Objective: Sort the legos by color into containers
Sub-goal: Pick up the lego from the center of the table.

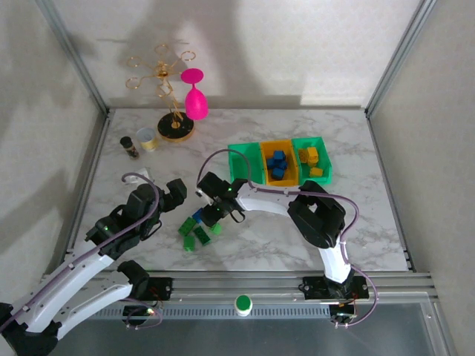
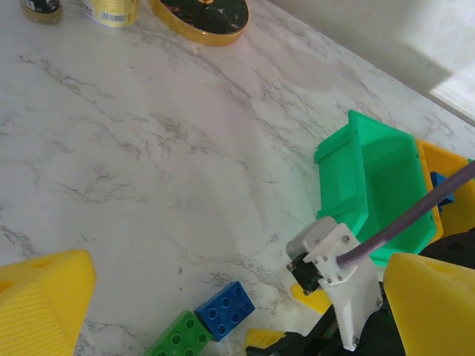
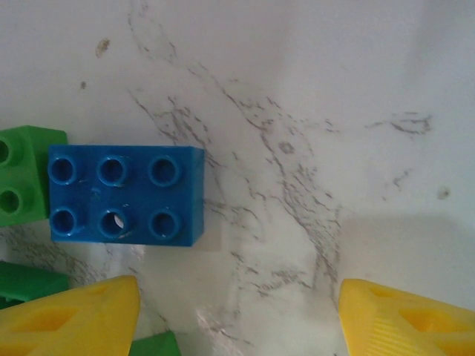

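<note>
1. Top external: containers (image 1: 245,163) in a row, far right of tabletop (image 1: 371,222); blue legos (image 1: 278,165) in orange middle bin (image 1: 276,142), yellow-orange ones in right green bin (image 1: 327,167).
2. Loose green legos (image 1: 197,236) and one blue brick (image 3: 125,194) on tabletop near centre, in front of bins.
3. Right gripper (image 3: 237,319): jaws apart, bare marble between, nothing held; blue brick near one fingertip, not touching.
4. Left gripper (image 2: 239,274): spread wide, nothing held, left of loose cluster.

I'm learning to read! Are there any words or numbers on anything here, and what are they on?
No text here can be read.
Gold can: a barcode and tiny print, too small and blurred to read.
Dark jar: cut off at the picture's edge, nothing readable.
</note>
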